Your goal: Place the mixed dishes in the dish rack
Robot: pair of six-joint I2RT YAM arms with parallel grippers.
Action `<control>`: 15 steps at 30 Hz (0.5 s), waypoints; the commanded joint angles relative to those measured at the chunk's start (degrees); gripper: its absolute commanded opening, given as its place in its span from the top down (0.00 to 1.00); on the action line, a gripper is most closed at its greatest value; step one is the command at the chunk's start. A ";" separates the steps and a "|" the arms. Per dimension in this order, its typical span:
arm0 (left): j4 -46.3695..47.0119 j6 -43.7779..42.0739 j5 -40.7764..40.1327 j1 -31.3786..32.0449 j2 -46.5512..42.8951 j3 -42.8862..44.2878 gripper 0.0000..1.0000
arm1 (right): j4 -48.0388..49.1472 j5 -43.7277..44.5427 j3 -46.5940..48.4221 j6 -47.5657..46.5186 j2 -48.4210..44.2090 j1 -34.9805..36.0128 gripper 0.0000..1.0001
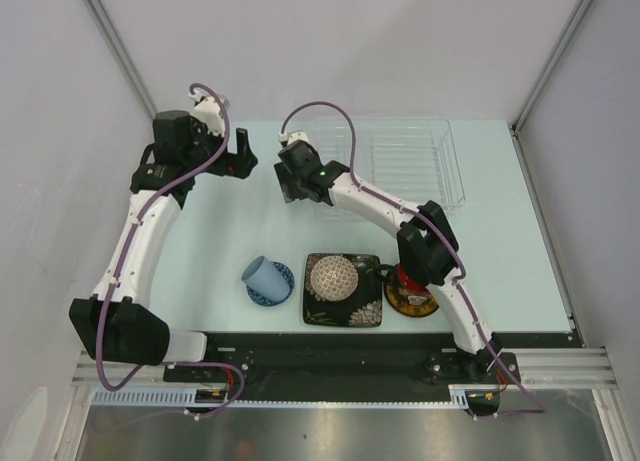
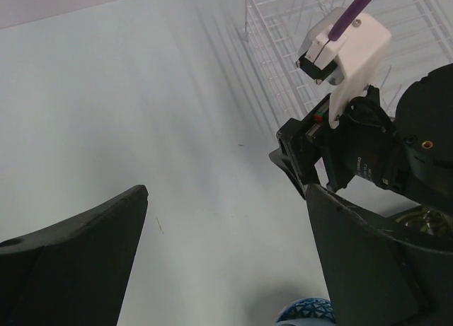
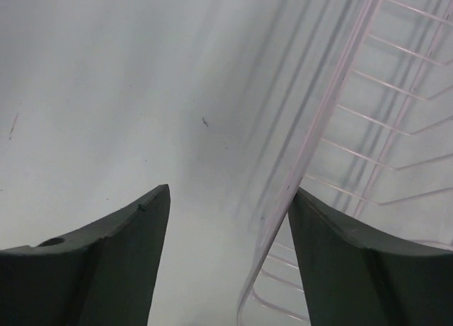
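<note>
The dish rack (image 1: 405,159) is a white wire rack at the back right. My right gripper (image 1: 296,189) is at its left edge. In the right wrist view the right gripper (image 3: 230,199) is open, and the rack's rim (image 3: 311,149) runs between the fingers, close to the right one. My left gripper (image 1: 239,159) hovers open over bare table, holding nothing. Near the front, a pale blue cup (image 1: 260,273) lies on a small blue saucer (image 1: 278,291). A beige lattice bowl (image 1: 333,275) sits on a black square plate (image 1: 345,306). A red mug (image 1: 408,280) stands on a yellow saucer (image 1: 412,305).
The right arm's elbow (image 1: 425,243) hangs over the mug and yellow saucer. In the left wrist view the open left gripper (image 2: 226,199) faces the right wrist (image 2: 347,146), the rack (image 2: 283,50) and the blue saucer's edge (image 2: 306,313). White walls enclose the table.
</note>
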State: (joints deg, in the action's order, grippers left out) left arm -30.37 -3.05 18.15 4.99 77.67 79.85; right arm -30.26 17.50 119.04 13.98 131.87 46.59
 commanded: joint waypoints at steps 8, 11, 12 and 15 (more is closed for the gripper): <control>10.67 0.50 2.76 -0.07 2.47 -4.80 0.00 | 1.69 -0.71 -8.71 1.58 -19.35 -8.95 0.19; 12.61 2.00 5.30 0.89 9.15 -1.48 0.00 | 3.27 -0.01 -16.96 2.20 -27.27 -16.16 0.18; 12.79 2.08 5.14 1.33 13.17 -0.24 0.00 | 5.89 0.17 -20.31 1.85 -29.55 -20.70 0.17; 11.83 2.17 5.05 3.70 18.99 6.35 0.01 | 8.11 -0.97 -28.85 4.03 -34.75 -28.37 0.17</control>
State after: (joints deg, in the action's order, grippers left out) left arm -21.06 -2.02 20.80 5.98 89.84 78.94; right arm -26.98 15.77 98.70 15.18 105.25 28.05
